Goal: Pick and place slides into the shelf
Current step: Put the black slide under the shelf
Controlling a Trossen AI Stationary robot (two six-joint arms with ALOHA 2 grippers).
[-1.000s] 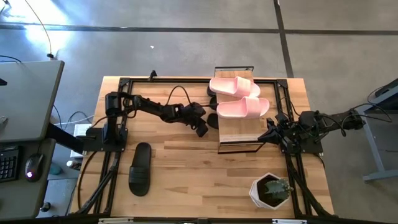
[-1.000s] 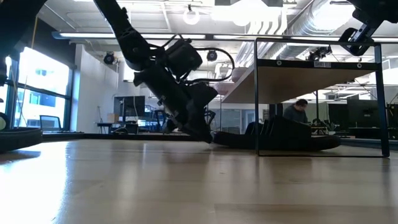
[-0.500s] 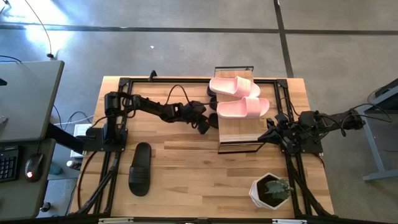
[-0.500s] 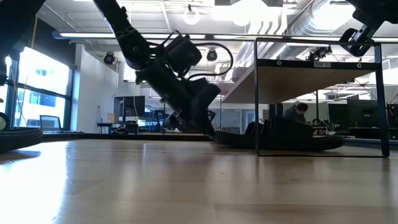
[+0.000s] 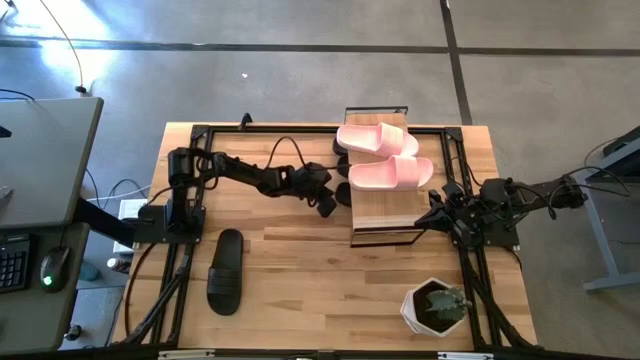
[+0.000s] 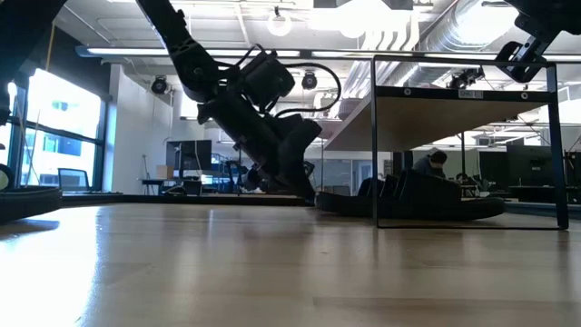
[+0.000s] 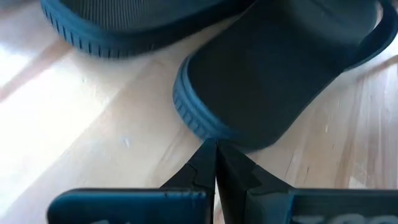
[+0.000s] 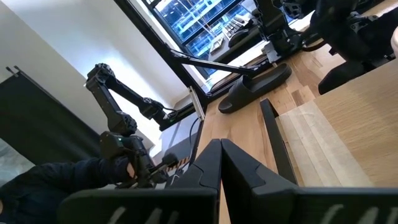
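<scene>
- High view: the left gripper (image 5: 328,203), which a second earlier had stood a little back from the shelf (image 5: 385,212), had crept forward to the black slide (image 5: 341,194) at the shelf's left edge; the pink pair (image 5: 380,155) lay on the plank top; another black slide (image 5: 226,270) lay well apart on the table (image 5: 300,270); the right gripper (image 5: 436,214) waited at the shelf's right side.
- Low view: the left gripper (image 6: 295,177) had tilted nose-down just beside the black slides (image 6: 408,202) under the shelf (image 6: 467,136); those slides had shifted slightly rightward, so it was seemingly nudging one inward.
- Left wrist view: its fingers (image 7: 205,163) were pressed together, empty, tips touching a slide's (image 7: 273,68) sole edge.
- Right wrist view: the right fingers (image 8: 208,165) were likewise closed, holding nothing.
</scene>
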